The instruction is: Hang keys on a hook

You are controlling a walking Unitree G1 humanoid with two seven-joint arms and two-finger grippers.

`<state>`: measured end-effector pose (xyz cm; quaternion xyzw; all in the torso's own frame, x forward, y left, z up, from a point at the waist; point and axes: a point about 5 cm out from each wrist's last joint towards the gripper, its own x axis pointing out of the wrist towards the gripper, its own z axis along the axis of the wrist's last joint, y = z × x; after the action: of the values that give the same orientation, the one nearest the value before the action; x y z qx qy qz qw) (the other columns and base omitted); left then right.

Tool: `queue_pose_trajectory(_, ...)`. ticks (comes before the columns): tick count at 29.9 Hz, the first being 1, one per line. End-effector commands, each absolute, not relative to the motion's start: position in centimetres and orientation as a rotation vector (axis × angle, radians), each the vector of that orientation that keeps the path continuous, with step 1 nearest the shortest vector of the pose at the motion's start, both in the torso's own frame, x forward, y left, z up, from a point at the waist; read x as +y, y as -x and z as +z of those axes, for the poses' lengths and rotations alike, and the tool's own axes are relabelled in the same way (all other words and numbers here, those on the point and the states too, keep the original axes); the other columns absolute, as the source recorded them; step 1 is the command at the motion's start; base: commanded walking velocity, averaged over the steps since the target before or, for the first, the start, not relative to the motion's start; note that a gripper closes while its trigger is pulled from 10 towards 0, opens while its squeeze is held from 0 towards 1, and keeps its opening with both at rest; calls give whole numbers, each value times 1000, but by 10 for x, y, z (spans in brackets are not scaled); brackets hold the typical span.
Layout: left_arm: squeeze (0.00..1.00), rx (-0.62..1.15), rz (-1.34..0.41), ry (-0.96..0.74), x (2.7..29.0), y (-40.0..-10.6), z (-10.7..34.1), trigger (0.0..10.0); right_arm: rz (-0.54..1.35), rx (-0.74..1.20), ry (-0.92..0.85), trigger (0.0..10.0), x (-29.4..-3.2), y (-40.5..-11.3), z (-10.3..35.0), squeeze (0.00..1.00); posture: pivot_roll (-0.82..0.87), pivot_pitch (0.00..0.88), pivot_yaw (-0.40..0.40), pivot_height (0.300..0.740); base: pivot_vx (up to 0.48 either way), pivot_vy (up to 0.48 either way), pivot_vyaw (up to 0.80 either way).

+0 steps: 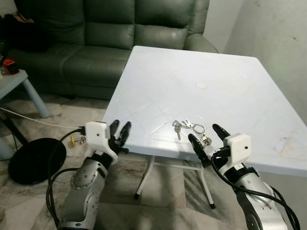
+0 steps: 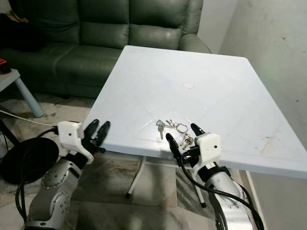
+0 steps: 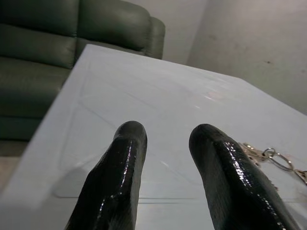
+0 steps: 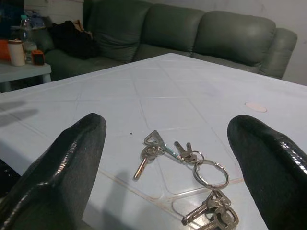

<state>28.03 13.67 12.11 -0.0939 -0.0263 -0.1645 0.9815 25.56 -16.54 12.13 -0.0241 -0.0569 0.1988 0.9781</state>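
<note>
On the white plastic table [image 1: 230, 91], near its front edge: key bunch [image 1: 191, 129], untouched. Just before it, right gripper [image 1: 207, 138], spread wide. At the table's corner, left gripper [image 1: 120, 131], fingers slightly parted.

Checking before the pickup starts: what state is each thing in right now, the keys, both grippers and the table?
keys: lying flat on the table near its front edge, not gripped
right gripper: open, fingers spread at the table edge just short of the keys
left gripper: open, at the table's front left edge, holding nothing
white table: upright, keys on it
</note>
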Motion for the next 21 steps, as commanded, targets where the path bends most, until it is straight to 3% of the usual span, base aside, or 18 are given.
queue_pose_trajectory(1,0,-67,-325,185,137,-280,124,10000,382,-115,59,10000,-169,-257,124,0,122,50,-56,740,0,0,0)
queue_pose_trajectory(21,0,-65,-377,129,128,-274,121,10000,300,-62,108,10000,-173,-269,124,0,128,37,-64,740,0,0,0)
